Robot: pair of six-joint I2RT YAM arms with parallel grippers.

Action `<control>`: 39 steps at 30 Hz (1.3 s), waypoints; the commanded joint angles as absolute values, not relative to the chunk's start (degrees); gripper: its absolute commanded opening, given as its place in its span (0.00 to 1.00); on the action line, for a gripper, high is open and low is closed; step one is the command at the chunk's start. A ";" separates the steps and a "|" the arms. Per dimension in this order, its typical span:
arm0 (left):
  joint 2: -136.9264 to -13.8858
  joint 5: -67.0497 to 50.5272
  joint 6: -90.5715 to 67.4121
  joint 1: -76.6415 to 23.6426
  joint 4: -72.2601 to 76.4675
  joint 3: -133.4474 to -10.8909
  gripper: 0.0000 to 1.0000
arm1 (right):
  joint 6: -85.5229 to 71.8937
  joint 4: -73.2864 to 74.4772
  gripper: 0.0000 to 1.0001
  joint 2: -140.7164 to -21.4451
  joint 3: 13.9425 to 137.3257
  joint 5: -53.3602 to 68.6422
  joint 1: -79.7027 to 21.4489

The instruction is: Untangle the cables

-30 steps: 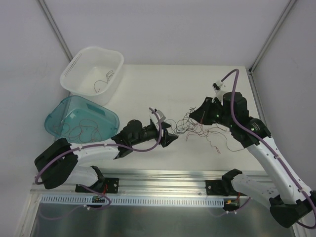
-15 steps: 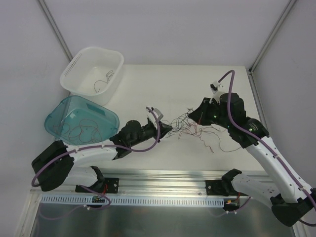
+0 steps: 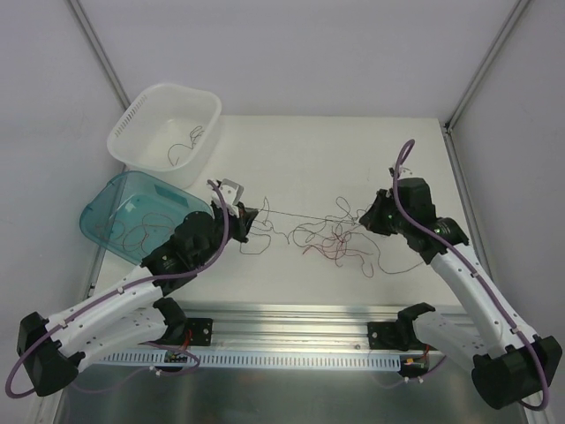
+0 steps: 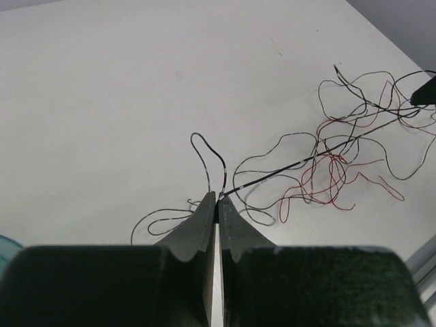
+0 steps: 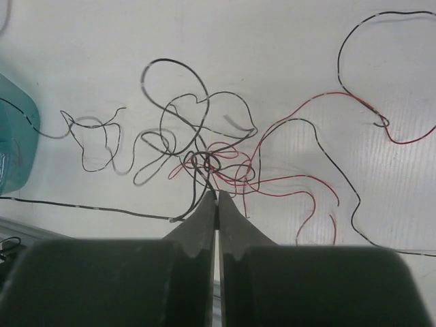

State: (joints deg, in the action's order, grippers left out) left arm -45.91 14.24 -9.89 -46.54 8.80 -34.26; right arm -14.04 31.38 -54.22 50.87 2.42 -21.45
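Note:
The cables [image 3: 331, 237] lie mid-table as a loose spread of thin curly red and black strands. My left gripper [image 3: 252, 215] is shut on one black strand [image 3: 296, 217], which runs taut from its tips rightward into the spread. In the left wrist view, that strand [image 4: 286, 169] leaves the closed tips [image 4: 218, 197] toward the red and black loops [image 4: 340, 170]. My right gripper [image 3: 369, 215] is shut on the cables at the spread's right side. In the right wrist view, its tips [image 5: 217, 196] pinch strands just below a small knot [image 5: 210, 162].
A white basket [image 3: 207, 110] at the back left holds a few wires. A teal bin [image 3: 190, 208], upright beside the left arm, holds more wires. An aluminium rail [image 3: 291, 316] runs along the near table edge.
My left gripper closed on a black strand and pulled back left, drawing it taut. The right gripper shifted slightly right. The bunched cables spread out wider over the table.

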 commanded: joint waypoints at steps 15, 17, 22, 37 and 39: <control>-51.06 10.02 -12.39 -45.62 -12.03 -56.94 0.00 | -6.15 18.47 0.60 -55.64 40.62 10.80 -23.91; -52.03 9.06 -13.09 -45.62 -12.65 -59.14 0.00 | -6.24 14.62 0.61 -55.81 39.38 15.01 -24.17; -53.52 10.98 -14.06 -45.62 -15.55 -60.91 0.00 | -8.96 4.67 0.66 -53.18 35.16 27.13 -24.17; -56.60 11.25 -18.98 -45.62 -15.91 -58.71 0.00 | -11.41 7.92 0.69 -51.14 39.21 20.22 -27.33; -56.43 11.69 -19.16 -45.62 -16.26 -59.32 0.00 | -11.69 6.86 0.66 -54.74 38.15 19.34 -28.56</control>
State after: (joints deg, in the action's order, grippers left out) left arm -57.67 10.72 -17.61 -46.37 -16.78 -56.53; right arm -10.76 7.99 -50.81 39.92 21.58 -26.89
